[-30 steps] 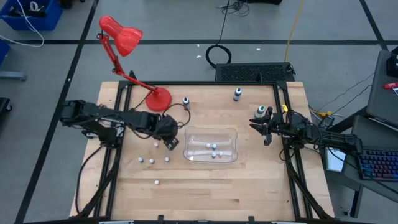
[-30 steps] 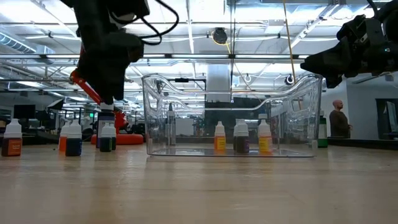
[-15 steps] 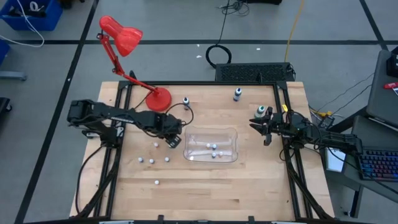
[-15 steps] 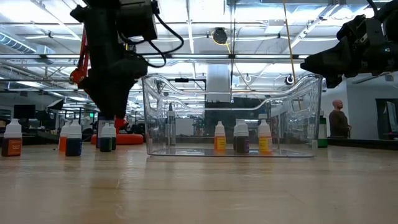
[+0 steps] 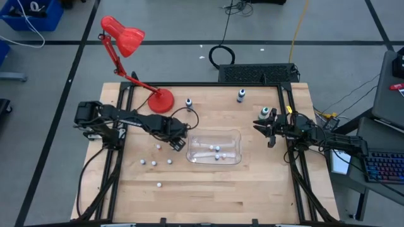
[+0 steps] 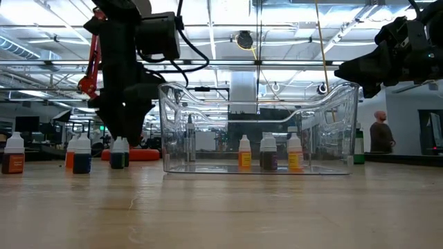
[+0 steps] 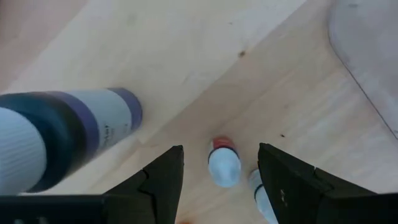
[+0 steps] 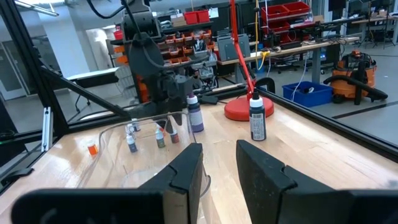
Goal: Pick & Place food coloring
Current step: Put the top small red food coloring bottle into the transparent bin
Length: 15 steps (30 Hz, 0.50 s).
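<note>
We see the left claw point(image 5: 176, 142) at the clear bin's point(image 5: 235, 133) nine o'clock edge, its jaws apart and empty, poised over a food coloring bottle point(image 7: 224, 163) standing on the desk point(image 5: 208, 195). Only the left wrist view reveals that bottle between the fingers. Three more stand inside the bin in the low view, while the right claw point(image 5: 267, 130) waits at three o'clock, narrowly parted.

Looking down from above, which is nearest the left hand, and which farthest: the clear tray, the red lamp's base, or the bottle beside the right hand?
1. Clear tray, just right of the left hand.
2. Red lamp base, behind it.
3. Bottle by the right hand, across the table.
</note>
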Each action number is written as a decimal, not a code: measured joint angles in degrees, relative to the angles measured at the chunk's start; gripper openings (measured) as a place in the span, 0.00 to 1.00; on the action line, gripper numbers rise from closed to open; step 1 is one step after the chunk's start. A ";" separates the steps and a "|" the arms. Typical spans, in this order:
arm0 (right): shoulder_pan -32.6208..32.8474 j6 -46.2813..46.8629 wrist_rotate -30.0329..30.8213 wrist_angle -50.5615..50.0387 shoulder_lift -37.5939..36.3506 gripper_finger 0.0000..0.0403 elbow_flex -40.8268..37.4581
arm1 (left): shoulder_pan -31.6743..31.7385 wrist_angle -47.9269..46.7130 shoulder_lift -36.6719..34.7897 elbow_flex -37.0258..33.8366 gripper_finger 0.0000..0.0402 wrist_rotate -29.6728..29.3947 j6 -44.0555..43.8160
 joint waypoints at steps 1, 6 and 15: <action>-0.01 0.00 0.01 0.00 0.00 0.22 0.00 | -0.15 0.15 0.08 0.00 0.52 0.14 0.02; 0.00 0.00 0.01 0.00 0.00 0.22 -0.01 | -0.69 0.45 0.04 0.00 0.52 1.36 0.32; -0.02 0.00 0.01 0.00 0.00 0.22 0.01 | -0.73 0.41 0.04 0.00 0.51 1.27 0.22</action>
